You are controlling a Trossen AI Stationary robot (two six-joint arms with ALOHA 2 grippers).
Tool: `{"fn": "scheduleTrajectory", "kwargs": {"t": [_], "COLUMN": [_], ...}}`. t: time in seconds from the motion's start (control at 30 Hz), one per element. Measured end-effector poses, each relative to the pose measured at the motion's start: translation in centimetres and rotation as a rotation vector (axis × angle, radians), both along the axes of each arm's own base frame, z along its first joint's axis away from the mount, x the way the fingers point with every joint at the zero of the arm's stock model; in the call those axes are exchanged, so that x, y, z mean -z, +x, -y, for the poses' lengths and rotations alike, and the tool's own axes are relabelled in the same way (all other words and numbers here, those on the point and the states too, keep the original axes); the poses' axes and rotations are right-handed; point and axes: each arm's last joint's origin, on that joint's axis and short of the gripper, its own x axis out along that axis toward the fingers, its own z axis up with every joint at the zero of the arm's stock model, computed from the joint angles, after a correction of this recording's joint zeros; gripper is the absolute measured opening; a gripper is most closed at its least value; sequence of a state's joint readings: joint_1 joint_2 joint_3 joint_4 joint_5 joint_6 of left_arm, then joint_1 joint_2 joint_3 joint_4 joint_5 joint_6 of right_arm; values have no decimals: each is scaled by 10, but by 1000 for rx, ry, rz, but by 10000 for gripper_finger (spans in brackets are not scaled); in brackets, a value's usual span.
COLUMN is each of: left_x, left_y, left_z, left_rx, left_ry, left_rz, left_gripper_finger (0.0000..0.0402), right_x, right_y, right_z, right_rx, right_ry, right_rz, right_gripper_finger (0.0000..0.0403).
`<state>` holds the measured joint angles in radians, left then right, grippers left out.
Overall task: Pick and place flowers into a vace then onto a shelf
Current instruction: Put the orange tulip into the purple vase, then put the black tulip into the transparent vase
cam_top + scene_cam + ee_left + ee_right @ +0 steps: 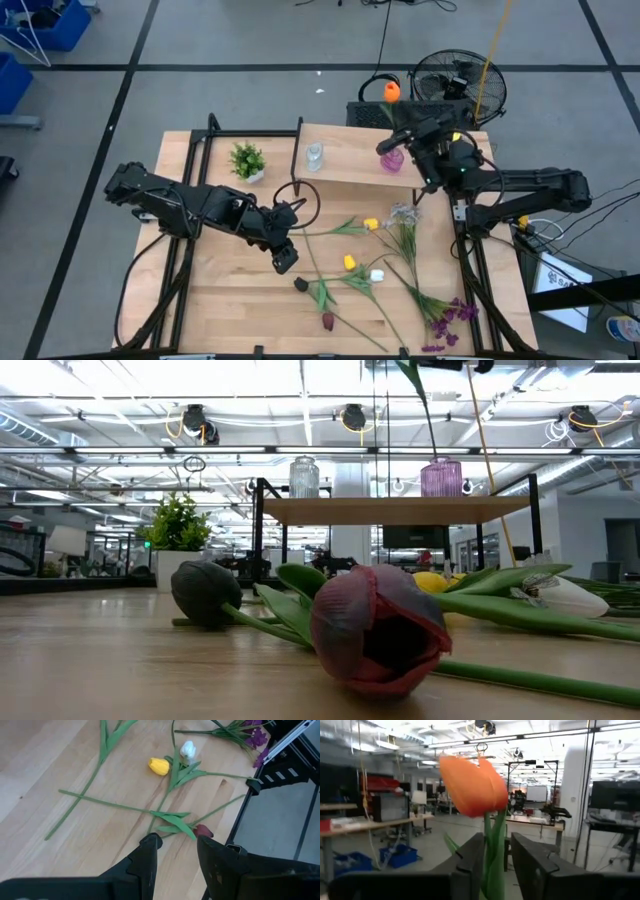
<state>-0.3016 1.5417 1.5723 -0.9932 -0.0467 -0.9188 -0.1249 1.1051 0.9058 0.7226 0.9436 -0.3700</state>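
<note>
My right gripper hangs above the shelf, over the purple vase, opening around an orange tulip. In the low view the tulip's stem runs down into the mouth of the purple vase. A clear vase also stands on the shelf. My left gripper is open, well above the table's middle. More flowers lie flat on the table: yellow, white, dark red and purple. In the left wrist view the open fingers point toward a leafy stem and the dark red head. My right gripper is letting go of the orange tulip's green stem just below the head, between its two fingers. The fingers lie about level, across the stem. The tulip stands upright with its head above the fingers, and its lower stem end reaches the purple vase's mouth.
A small potted green plant stands at the table's far left. A fan stands behind the shelf. The black metal table frame runs along the right edge. Bare wood lies at the near left.
</note>
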Motion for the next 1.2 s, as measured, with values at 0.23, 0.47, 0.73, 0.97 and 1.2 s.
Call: {"fn": "scheduleTrajectory", "kwargs": {"t": [0.23, 0.47, 0.73, 0.97, 1.2], "left_x": [0, 0, 3, 23, 82], "left_y": [0, 0, 2, 5, 14], "left_z": [0, 0, 1, 16, 43], "left_rx": [0, -2, 11, 70, -262], "left_ry": [0, -2, 16, 1, -340], "left_rz": [-1, -2, -6, -54, -221], "left_gripper_finger": [145, 145, 145, 145, 145], "right_x": [-5, -23, -38, -34, -19], "right_y": [-5, -30, -56, -56, -47], "right_z": [-5, -24, -49, -76, -100], "right_rx": [-2, -16, -168, -523, -867], "right_ry": [-18, -48, -40, -70, -20], "right_rz": [-7, -2, 102, 97, 30], "right_gripper_finger": [137, 150, 143, 149, 148]}}
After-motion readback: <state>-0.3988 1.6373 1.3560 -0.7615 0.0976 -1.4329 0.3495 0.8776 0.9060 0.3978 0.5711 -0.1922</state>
